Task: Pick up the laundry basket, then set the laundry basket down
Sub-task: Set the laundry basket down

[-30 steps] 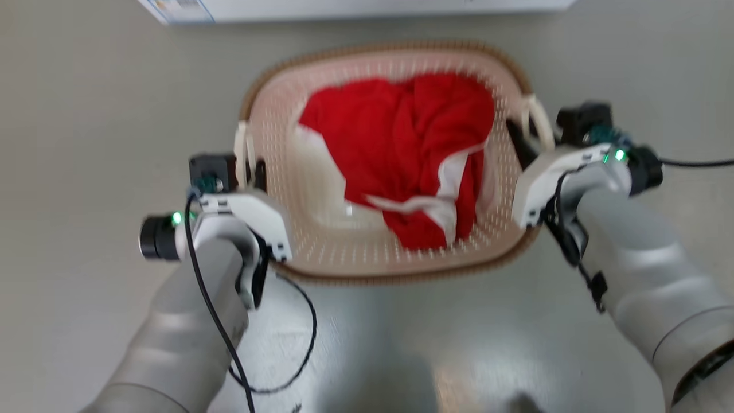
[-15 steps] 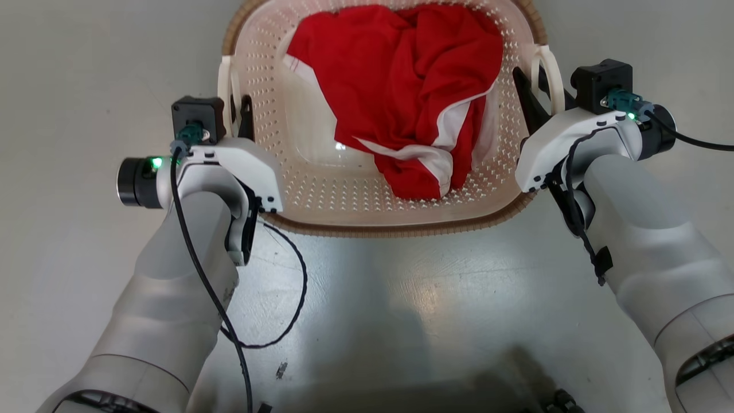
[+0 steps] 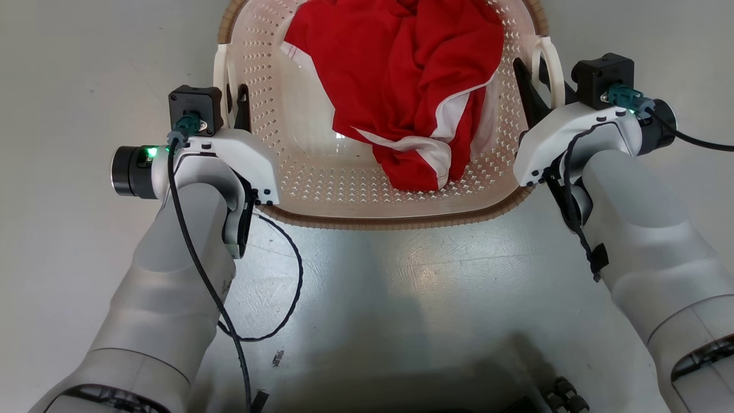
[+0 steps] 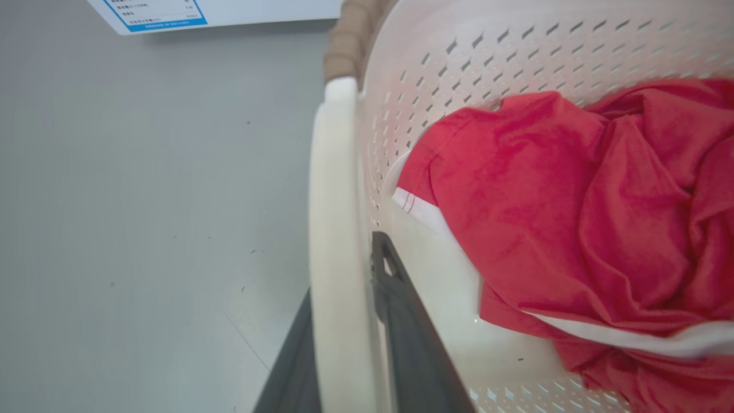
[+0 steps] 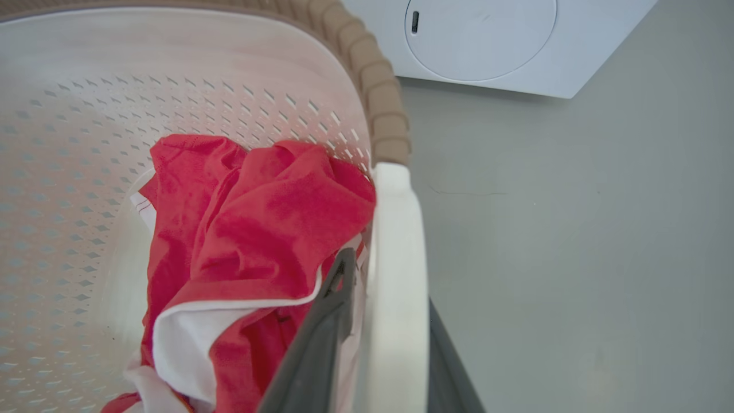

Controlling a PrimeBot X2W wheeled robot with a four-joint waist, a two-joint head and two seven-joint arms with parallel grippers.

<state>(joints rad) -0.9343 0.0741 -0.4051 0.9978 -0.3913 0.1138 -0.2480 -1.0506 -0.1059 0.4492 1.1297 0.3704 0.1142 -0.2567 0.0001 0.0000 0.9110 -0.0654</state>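
Laundry basket [image 3: 309,172], cream-white holey plastic, red cloth [image 3: 401,69] inside; white side handles [image 4: 338,229] squeezed by left jaws and right jaws.

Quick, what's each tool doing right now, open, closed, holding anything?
Left tool: closed on the laundry basket, gripping its side handle.
Right tool: closed on the opposite side handle.

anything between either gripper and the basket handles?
Nothing visible. The left gripper grips the laundry basket by its left handle, one finger inside, one outside; the right gripper does the same on the right handle. The red garment lies inside, close beside the right inner finger.
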